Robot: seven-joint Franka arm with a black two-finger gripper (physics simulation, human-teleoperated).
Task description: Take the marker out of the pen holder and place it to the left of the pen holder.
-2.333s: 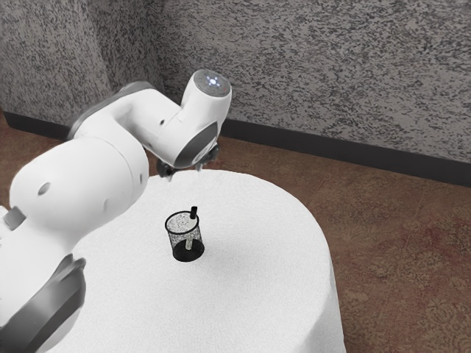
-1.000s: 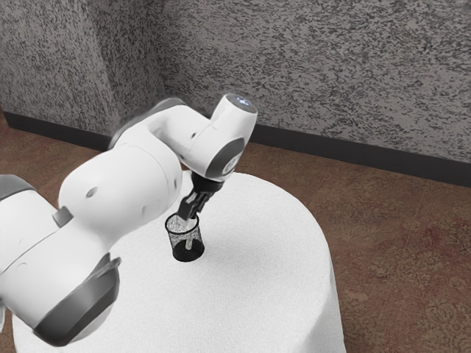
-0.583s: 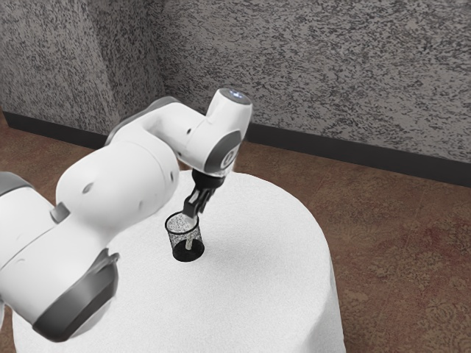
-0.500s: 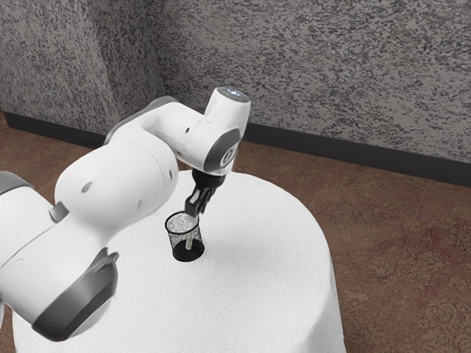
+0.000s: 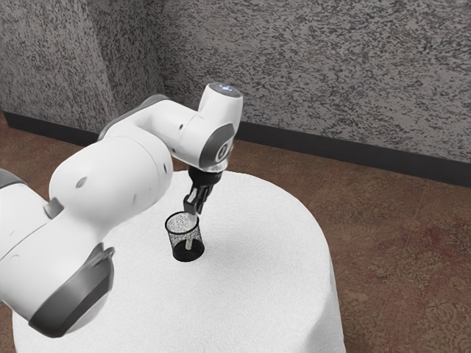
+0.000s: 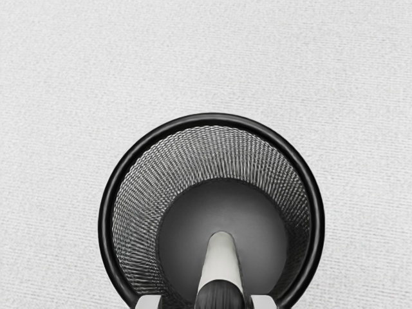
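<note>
Exterior view's left of the black, cylindrical wire-mesh pen holder (image 6: 212,119): white, rounded robot arm (image 5: 110,176), reaching over round, white-clothed worktop (image 5: 257,257). Next, the landmark itself, upright on the worktop. Inside pen holder, leaning: slim marker (image 6: 221,254) with pale barrel and black cap, lower end down by the holder's base, cap up near the rim. Just above the rim, toward the exterior view's right side of the pen holder: black two-finger pincer (image 5: 194,210), angled down, released, with fingers (image 6: 149,302) spread either side of the cap and gaps showing. Nothing gripped.

Step in hand, judged: lining up the grasp; lift-out not begun. Next: probably settle a touch lower around the cap, clench on marker, pull up clear of pen holder's rim, then carry to the left of pen holder and set down. Watch for: snagging the rim, pinching mesh, tipping or dragging pen holder along.
</note>
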